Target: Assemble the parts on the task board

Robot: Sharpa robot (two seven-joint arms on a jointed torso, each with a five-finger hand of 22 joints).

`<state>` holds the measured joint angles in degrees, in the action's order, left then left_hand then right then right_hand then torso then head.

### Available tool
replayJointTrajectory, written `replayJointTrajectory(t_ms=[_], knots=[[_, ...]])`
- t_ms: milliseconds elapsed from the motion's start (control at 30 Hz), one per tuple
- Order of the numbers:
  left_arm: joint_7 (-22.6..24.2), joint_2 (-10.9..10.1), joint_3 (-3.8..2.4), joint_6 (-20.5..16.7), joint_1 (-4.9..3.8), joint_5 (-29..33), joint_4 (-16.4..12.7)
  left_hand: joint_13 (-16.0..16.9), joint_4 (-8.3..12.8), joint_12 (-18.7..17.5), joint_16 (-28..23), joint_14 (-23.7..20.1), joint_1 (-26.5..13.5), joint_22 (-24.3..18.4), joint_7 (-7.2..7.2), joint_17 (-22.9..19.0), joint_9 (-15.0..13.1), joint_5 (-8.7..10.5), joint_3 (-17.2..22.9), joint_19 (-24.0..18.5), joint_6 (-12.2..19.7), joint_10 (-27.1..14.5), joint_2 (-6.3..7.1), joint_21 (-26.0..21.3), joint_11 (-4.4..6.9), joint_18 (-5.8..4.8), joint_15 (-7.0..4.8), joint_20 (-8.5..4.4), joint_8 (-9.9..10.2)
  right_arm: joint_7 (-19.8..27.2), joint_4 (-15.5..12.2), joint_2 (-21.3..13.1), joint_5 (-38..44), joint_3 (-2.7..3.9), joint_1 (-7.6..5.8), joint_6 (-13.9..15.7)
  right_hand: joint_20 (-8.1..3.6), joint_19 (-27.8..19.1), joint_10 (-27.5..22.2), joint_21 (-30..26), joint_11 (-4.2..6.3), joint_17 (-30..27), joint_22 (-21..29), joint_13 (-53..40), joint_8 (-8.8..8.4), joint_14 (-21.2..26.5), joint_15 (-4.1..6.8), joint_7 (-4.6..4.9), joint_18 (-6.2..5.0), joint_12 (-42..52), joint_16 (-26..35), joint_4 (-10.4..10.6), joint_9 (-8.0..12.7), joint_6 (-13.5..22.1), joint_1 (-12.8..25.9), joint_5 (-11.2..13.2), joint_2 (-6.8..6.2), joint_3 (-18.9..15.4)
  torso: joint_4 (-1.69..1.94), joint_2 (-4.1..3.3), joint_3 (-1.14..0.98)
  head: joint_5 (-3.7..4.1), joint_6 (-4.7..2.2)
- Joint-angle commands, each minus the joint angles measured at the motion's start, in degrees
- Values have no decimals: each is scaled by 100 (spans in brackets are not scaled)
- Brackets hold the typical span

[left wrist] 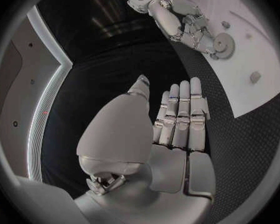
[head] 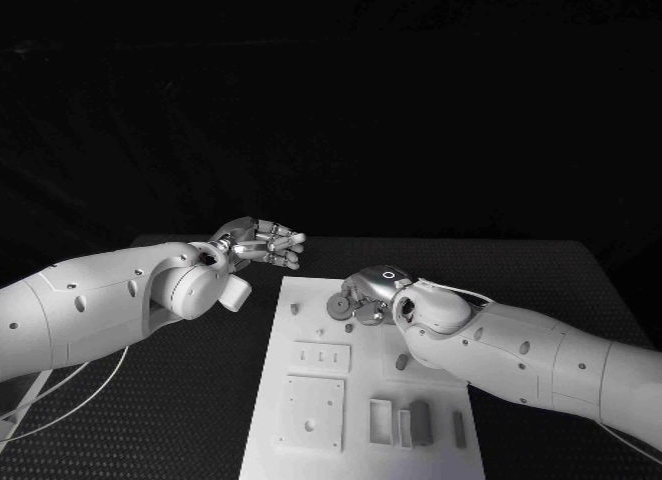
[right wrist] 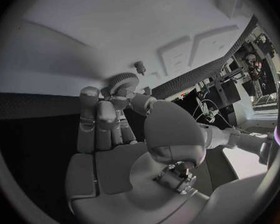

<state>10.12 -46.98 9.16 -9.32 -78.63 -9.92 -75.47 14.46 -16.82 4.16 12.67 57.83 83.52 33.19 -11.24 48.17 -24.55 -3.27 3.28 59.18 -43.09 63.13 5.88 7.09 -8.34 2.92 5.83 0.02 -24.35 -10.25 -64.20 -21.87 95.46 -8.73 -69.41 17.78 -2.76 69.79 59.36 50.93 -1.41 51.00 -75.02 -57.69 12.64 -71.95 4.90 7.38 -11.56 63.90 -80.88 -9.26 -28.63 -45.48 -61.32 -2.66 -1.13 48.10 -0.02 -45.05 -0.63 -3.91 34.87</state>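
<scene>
The task board (head: pixel 363 400) lies in the middle of the black table (head: pixel 562 270), its long sides running from the table's near edge toward the far edge. The right hand (head: pixel 367 296) is over the board's far end, near its right edge, and pinches a toothed gear (head: pixel 340 306) between its fingertips; the right wrist view shows the gear (right wrist: pixel 122 80) upright at the tips of the fingers (right wrist: pixel 106 109), close above the white surface, though whether it touches the board cannot be told. A small peg (right wrist: pixel 140 67) stands on the board just on the near side of the gear. The left wrist view also catches the right hand (left wrist: pixel 190 27) with the gear (left wrist: pixel 224 45) against the board (left wrist: pixel 252 45). The left hand (head: pixel 259 243) hangs over the bare table just off the board's far left corner, holding nothing, its fingers (left wrist: pixel 180 114) straight and side by side with the thumb apart. Toward the board's near end lie several flat plates, a small one (head: pixel 321 355) with slots and a larger one (head: pixel 312 410) closer to the near edge, and upright grey blocks (head: pixel 400 421) stand by the near right corner. A small round part (head: pixel 402 362) sits near the right edge at mid-length.
</scene>
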Motion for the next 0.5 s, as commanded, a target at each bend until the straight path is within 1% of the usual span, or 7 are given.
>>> replayJointTrajectory(t_ms=[33, 233, 500], knots=[[32, -4, -3, 9, -7, -23, -9, 6, 9, -29, -33, 8, -15, 8, -21, 9, -9, 21, 21, 12, 31, -41, -36, -30, -17, 51, 23, 29, 26, -81, 22, -84, -100, -39, 52, -221, -50, 16, 10, 33, -43, 7, -112, 3, 19, 6, -45, 99, -344, 41, -18, -23, 6, -86, 52, -10, -25, 54, -5, 2, -2, -4, 6], [33, -7, -3, 13, -6, -23, -10, 6, 11, -29, -33, 8, -13, 8, -21, 9, -10, 21, 22, 12, 31, -42, -36, -31, -17, 52, 23, 28, 28, -91, -62, -167, -70, -37, 50, -154, -61, 32, 22, 56, -60, 9, -110, 9, 49, -11, -61, 117, -344, 68, -27, -72, -12, -124, 63, -10, -33, 97, -8, 2, -4, -9, 3], [33, -14, -3, 9, -6, -23, -10, 7, 13, -29, -35, 9, -9, 9, -22, 11, -13, 21, 23, 12, 32, -43, -35, -32, -17, 52, 22, 27, 29, -82, -171, -216, -69, -37, 50, -171, -66, 40, 28, 66, -66, 9, -108, 14, 61, -21, -68, 123, -344, 80, -31, -95, -20, -139, 68, -10, -34, 124, -4, 0, -9, -3, 9]])
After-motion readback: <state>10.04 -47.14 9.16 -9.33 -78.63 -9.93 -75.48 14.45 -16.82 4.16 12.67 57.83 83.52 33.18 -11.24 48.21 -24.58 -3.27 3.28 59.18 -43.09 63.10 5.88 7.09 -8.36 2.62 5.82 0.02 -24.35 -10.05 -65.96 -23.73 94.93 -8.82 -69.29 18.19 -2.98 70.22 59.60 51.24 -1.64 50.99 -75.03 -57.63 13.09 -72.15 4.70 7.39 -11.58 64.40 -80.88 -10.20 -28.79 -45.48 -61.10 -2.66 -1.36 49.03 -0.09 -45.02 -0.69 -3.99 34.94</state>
